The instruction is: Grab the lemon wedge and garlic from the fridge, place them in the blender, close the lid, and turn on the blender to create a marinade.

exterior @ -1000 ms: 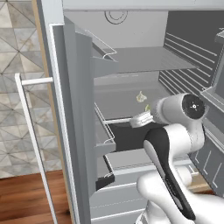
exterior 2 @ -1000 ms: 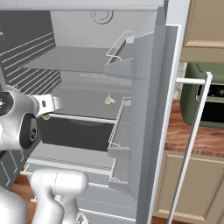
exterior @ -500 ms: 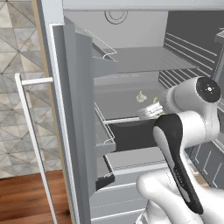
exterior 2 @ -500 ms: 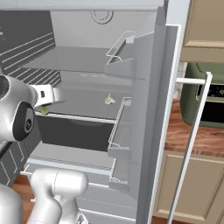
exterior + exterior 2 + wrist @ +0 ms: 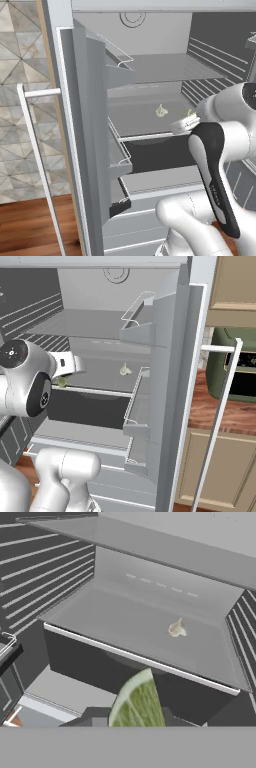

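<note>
Item count: one lemon wedge [image 5: 136, 701], directly at the hand; one garlic [image 5: 176, 629], on the shelf ahead of the hand; one fridge [image 5: 172, 381] with two door racks and one bar handle [image 5: 218, 411].

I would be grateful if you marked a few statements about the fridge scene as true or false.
1. The garlic lies on a fridge shelf. True.
2. The lemon wedge sits beside the garlic on that shelf. False: it is at the gripper, in front of the shelf edge.
3. The fridge doors are shut. False: they stand open.
4. The door racks hold bottles. False: no bottles show in them.
5. The garlic is apart from the gripper. True.
</note>
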You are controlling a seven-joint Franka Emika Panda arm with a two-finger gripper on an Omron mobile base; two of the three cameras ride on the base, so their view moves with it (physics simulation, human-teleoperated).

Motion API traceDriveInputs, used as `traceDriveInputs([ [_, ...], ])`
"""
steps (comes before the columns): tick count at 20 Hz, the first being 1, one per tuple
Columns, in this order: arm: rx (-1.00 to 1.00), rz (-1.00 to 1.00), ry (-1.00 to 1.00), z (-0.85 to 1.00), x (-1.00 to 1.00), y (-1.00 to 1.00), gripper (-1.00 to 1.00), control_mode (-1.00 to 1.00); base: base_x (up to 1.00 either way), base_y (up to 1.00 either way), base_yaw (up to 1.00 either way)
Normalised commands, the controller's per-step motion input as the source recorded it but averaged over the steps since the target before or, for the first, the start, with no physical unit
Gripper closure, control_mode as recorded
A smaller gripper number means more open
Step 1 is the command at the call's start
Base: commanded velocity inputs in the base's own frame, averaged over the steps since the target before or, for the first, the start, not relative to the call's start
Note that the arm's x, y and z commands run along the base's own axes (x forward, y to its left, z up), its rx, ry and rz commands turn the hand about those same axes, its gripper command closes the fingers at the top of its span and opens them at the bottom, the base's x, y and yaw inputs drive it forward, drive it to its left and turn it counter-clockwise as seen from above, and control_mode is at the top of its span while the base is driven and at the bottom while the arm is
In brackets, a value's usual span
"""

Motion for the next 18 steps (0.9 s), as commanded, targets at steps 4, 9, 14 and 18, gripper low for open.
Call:
traceDriveInputs([
  [4,-0.01,0.0,0.05,0.0,0.0,0.01,1.0,-1.0,0.0,0.0,0.0],
  [9,-0.04,0.0,0.04,-0.02,-0.22,0.0,1.0,-1.0,0.0,0.0,0.0],
  [14,-0.07,0.0,0.0,-0.06,-0.54,0.09,1.0,-1.0,0.0,0.0,0.0],
  [18,-0.05,0.0,0.0,0.0,-0.47,0.3,1.0,-1.0,0.0,0.0,0.0],
])
